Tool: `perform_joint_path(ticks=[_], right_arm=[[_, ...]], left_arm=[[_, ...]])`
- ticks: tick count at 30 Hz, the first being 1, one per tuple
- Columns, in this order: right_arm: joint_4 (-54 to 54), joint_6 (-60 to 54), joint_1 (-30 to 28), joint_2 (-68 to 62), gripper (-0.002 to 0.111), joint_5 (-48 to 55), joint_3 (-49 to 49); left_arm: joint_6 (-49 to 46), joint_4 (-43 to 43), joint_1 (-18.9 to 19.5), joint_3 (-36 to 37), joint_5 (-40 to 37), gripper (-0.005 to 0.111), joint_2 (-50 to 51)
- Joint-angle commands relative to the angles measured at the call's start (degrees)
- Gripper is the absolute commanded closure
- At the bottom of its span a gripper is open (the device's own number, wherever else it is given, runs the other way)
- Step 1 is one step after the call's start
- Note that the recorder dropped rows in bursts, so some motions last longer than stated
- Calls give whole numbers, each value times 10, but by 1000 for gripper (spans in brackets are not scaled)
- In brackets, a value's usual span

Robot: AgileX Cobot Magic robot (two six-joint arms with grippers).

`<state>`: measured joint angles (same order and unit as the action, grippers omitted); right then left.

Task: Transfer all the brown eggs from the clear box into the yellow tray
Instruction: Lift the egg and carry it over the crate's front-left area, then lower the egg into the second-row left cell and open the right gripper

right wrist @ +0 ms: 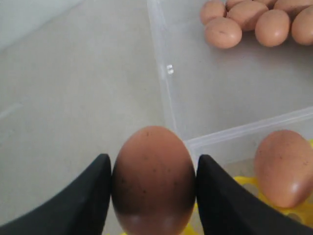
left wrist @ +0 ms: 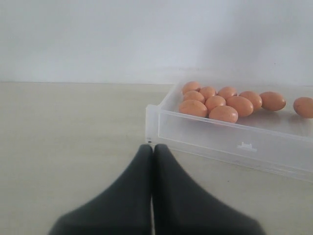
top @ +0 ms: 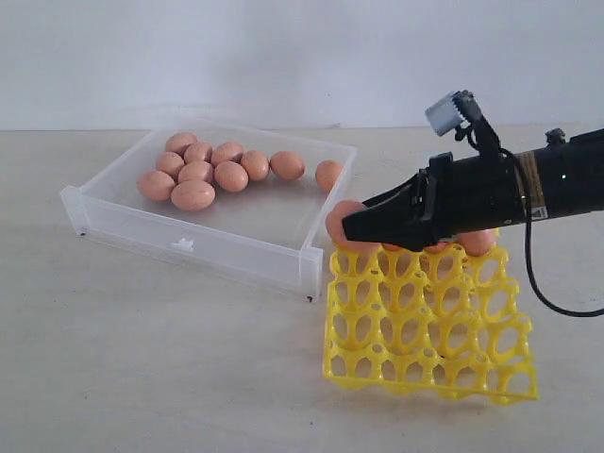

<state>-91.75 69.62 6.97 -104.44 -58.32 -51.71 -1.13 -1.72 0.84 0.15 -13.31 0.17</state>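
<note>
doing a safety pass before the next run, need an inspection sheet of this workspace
surface: pale table, nothing odd seen
job's things: box holds about eleven loose eggs; tray beside it has a few more in its back row
clutter: nothing seen
tools: right tool shut on an egg over the tray's back corner; left tool shut, empty, near the box
cables: black cable hangs off the right arm by the tray's side
surroundings: plain white wall
</note>
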Motion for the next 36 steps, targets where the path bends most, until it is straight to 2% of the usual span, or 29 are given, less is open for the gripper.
perform_joint_path(ticks=[1,5,7,14,18,24,36], right_arm=[[2,-81,16,-7,109,49,-5],[22,-172,41,-22,109,123,-5],[71,-216,52,-30,109,149,-5],[219,-348,57,-38,109,158,-5],[220,-328,57,-50,109,148,-5],[168,-277,57,-62,109,111,-5],[155,-276,57,-62,107,127,-5]], left_arm=[[0,-3,-2,-1,0,111,-2],[0,-3,-2,-1,0,111,-2],[0,-3,-2,-1,0,111,-2],[0,-3,-2,-1,0,111,-2],[0,-3,-2,-1,0,111,-2],[0,-3,-2,-1,0,111,-2],[0,-3,-2,-1,0,111,-2]])
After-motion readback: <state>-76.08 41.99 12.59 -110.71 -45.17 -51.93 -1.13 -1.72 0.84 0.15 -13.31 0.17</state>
